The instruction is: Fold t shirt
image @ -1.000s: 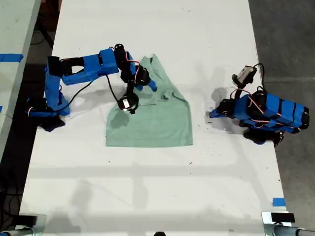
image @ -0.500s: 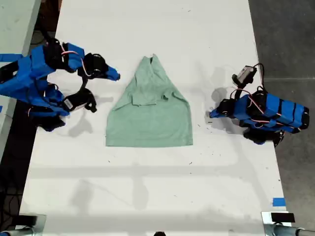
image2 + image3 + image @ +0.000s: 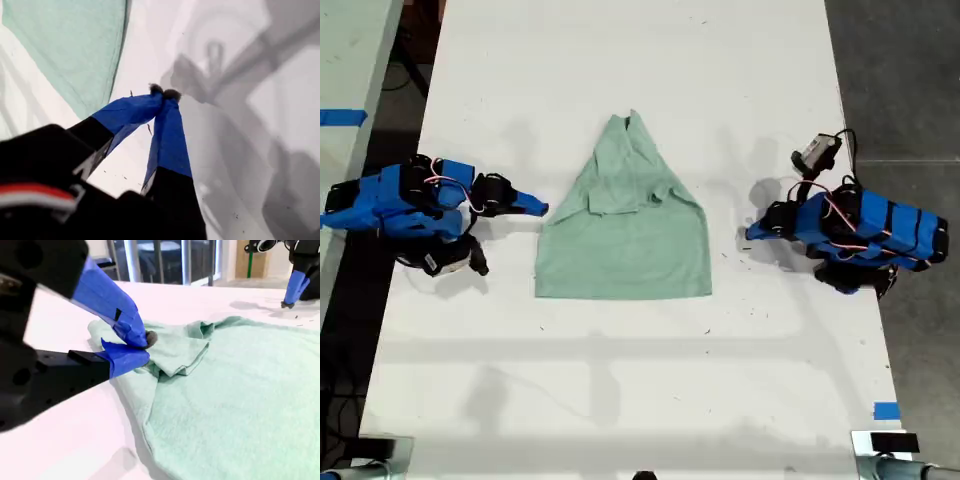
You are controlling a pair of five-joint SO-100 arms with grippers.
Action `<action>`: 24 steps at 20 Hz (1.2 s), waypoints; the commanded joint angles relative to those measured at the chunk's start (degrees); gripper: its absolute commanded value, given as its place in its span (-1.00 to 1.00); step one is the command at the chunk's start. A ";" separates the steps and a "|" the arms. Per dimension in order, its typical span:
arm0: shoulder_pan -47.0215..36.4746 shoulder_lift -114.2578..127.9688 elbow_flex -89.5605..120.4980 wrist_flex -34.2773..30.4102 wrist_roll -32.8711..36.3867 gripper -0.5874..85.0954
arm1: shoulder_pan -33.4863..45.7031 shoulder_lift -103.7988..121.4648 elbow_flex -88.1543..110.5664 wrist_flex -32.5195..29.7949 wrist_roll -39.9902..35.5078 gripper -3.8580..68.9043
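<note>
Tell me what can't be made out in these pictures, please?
- The t shirt: the exterior view shows only the top layer, which hides how the folds lie underneath.
- My second gripper: the second wrist view does not settle whether its fingers pinch the shirt's edge or merely sit in front of it. The exterior view shows it just clear of the shirt.
- My first gripper: in the exterior view its own arm partly hides it.
</note>
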 commanded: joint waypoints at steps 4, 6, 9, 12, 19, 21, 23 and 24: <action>0.18 0.79 0.62 0.18 0.26 -0.99 | -0.53 0.44 2.29 -0.53 0.53 -0.90; 0.09 0.79 0.62 0.35 0.26 -0.99 | -0.53 0.44 2.29 -0.53 0.53 -0.90; 0.09 0.79 0.62 0.35 0.26 -0.99 | -0.53 0.44 2.29 -0.53 0.53 -0.90; 0.18 0.79 0.62 0.44 0.26 -0.99 | -0.62 0.44 2.29 -0.53 0.53 -0.90; 0.18 0.79 0.62 0.44 0.35 -0.99 | -0.62 0.44 2.29 -0.53 0.53 -0.90; 0.18 0.79 0.62 0.44 0.35 -0.99 | -0.70 0.44 2.29 -0.53 0.53 -0.90; 0.18 0.79 0.62 0.44 0.35 -0.99 | -0.70 0.44 2.29 -0.53 0.53 -0.90; 0.09 0.79 0.62 0.44 0.35 -0.99 | -0.70 0.44 2.29 -0.53 0.53 -0.90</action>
